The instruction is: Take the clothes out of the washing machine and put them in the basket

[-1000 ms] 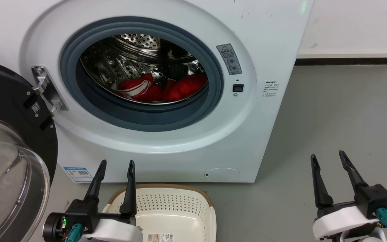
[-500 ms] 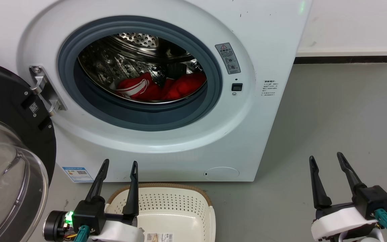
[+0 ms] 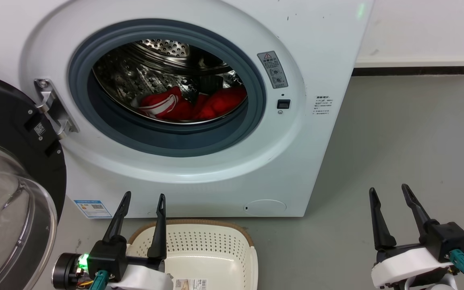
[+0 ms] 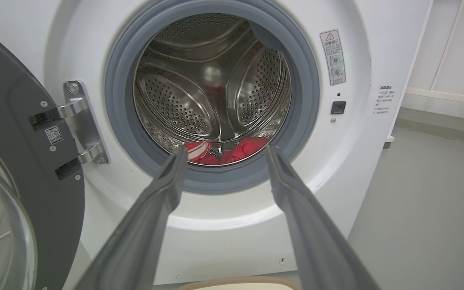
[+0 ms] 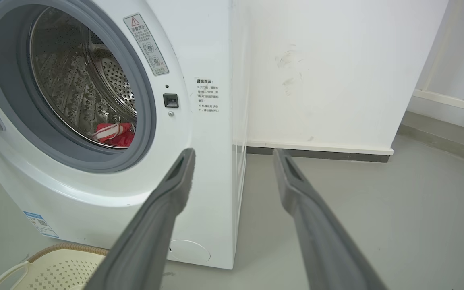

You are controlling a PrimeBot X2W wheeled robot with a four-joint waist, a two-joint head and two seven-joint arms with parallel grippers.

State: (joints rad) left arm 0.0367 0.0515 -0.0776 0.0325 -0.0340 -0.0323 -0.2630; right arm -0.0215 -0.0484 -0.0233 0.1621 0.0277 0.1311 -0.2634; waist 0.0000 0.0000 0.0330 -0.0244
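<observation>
The white washing machine (image 3: pixel 199 173) stands in front of me with its door swung open. Red clothes (image 3: pixel 193 105) with white stripes lie at the bottom of the steel drum; the left wrist view shows the clothes (image 4: pixel 224 150) low in the drum, and so does the right wrist view (image 5: pixel 113 134). On the floor below the machine sits the cream basket (image 3: pixel 199 249), with nothing in the part I can see. My left gripper (image 3: pixel 143 196) hovers open over the basket's far left rim. My right gripper (image 3: pixel 389 190) stands open above bare floor to the machine's right.
The black-rimmed glass door (image 3: pixel 10 193) hangs open at the left on a metal hinge (image 3: pixel 52 106). Grey floor (image 3: pixel 397 133) stretches to the right of the machine, up to a white wall with a dark skirting (image 3: pixel 413 72).
The left wrist rolled slightly and its green light grew brighter between one second and half a second ago. The whole picture drifted a little. The clothes and basket have not moved.
</observation>
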